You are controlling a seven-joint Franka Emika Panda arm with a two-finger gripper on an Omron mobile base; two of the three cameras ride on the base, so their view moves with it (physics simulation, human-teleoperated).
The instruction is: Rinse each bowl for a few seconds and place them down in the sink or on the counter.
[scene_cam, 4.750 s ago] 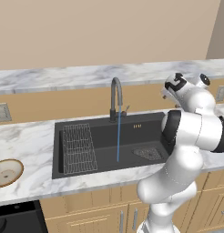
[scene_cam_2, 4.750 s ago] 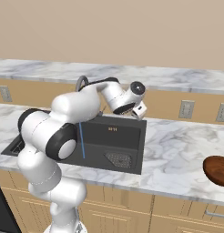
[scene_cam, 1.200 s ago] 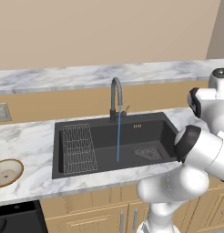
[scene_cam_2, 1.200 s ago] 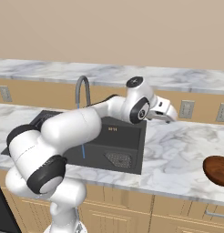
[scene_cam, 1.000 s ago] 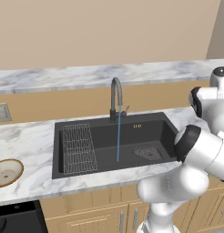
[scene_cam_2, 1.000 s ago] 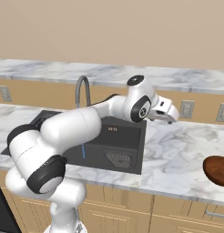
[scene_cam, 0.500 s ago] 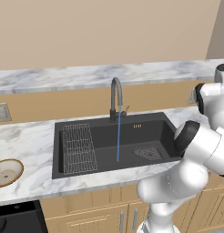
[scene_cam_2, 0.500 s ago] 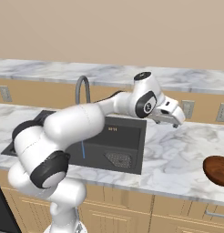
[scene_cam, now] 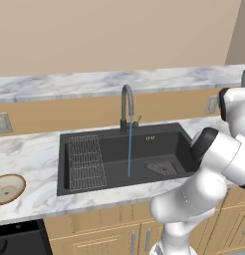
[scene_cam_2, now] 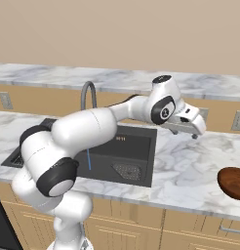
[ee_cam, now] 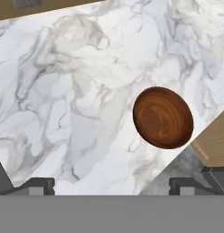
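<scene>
Gripper (scene_cam_2: 194,134): spread wide, nothing held — readied for a grasp.
Reddish-brown bowl (ee_cam: 163,117): set right of the sink (scene_cam_2: 123,161), near the counter (scene_cam_2: 190,166) edge — likely targeted next.

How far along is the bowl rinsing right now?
Done: the tap runs into the sink. Neither bowl looks rinsed: the tan bowl sits on the counter left of the sink, the brown bowl to its right. In hand: the gripper hangs over the right counter, jaws open and empty, between the sink and the brown bowl. Left: grasp, rinse and set down both bowls.
</scene>
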